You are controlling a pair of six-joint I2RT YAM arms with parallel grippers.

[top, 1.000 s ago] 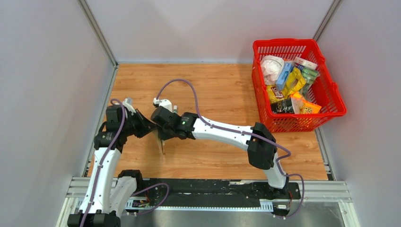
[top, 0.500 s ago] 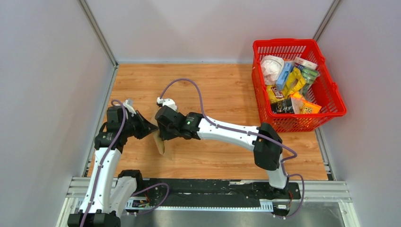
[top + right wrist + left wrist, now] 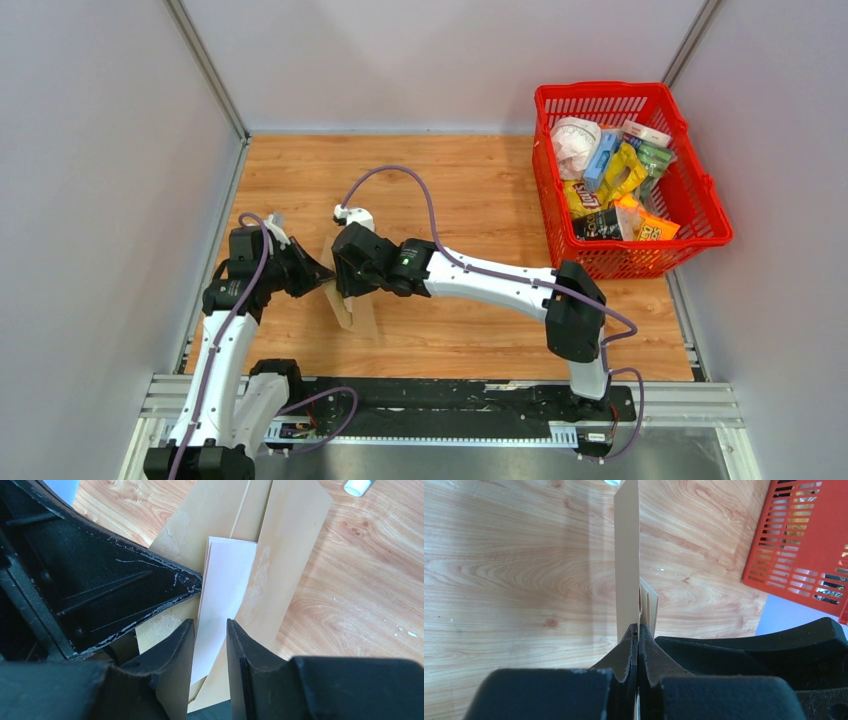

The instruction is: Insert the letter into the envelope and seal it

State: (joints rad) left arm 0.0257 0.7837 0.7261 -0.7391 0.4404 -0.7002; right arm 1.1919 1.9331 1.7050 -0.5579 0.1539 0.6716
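The tan envelope (image 3: 355, 311) stands on edge over the wood table, between the two grippers. My left gripper (image 3: 322, 276) is shut on its near edge; in the left wrist view the envelope (image 3: 627, 555) rises edge-on from the closed gripper (image 3: 638, 630). In the right wrist view the pale letter (image 3: 225, 590) lies between the envelope's tan panels (image 3: 285, 555), partly tucked in. My right gripper (image 3: 210, 625) is open, its fingers either side of the letter's lower part with a gap showing. In the top view the right gripper (image 3: 346, 287) sits over the envelope's top.
A red plastic basket (image 3: 700, 190) full of snack packs stands at the back right and also shows in the left wrist view (image 3: 804, 540). A small white object (image 3: 357, 486) lies on the wood beyond the envelope. Grey walls close in the left, back and right.
The right gripper has risen slightly. The envelope has tilted and spread, so more of its tan face shows. The left gripper has kept its hold.
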